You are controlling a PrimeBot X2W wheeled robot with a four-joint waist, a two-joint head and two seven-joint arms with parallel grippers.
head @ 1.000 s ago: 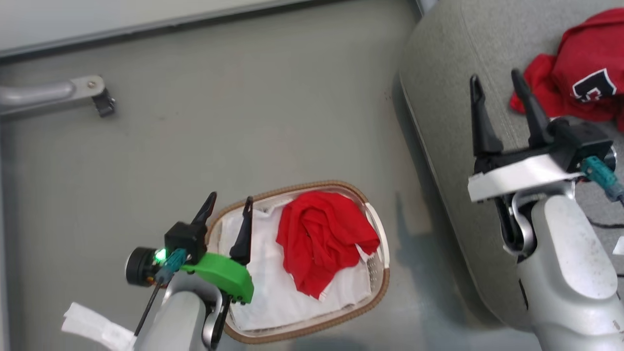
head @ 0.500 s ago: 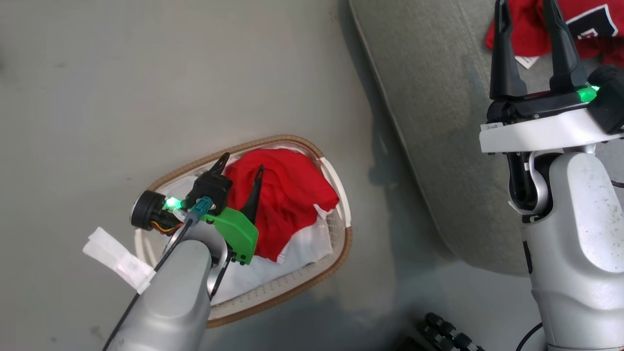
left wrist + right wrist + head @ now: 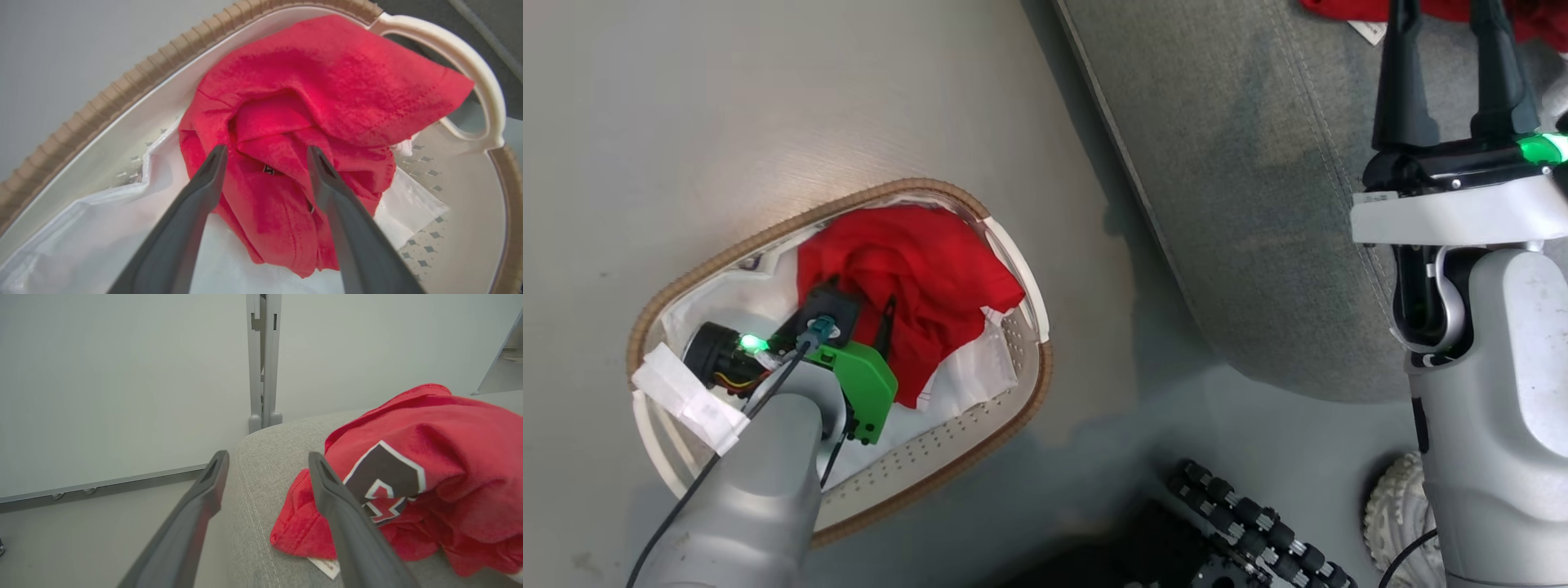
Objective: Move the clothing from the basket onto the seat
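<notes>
Seat (image 3: 1241, 204): large grey cushion at your right, rounded edge well apart from the basket. One red jersey (image 3: 429, 457) lay on it, bare fabric beside it.
Floor (image 3: 727, 98): open between basket and seat, so you had room for the carry.
Basket (image 3: 122, 96): oval, brown rim.
Clothing (image 3: 327, 81): one red bundle crumpled toward the handle end, resting on the white liner (image 3: 122, 228).
Left gripper (image 3: 266, 150): jaws wide and holding nothing, tips down inside the basket and straddling a central fold.
Right gripper (image 3: 268, 455): jaws wide, empty, over the seat's edge near the jersey.

Risks, my judgement: if you closed too deep, you would likely pinch liner with the cloth and drag the basket. A shallow pinch could let the bundle slip or trail over the rim. Rim sat near your wrist, so rise straight before swinging right.
</notes>
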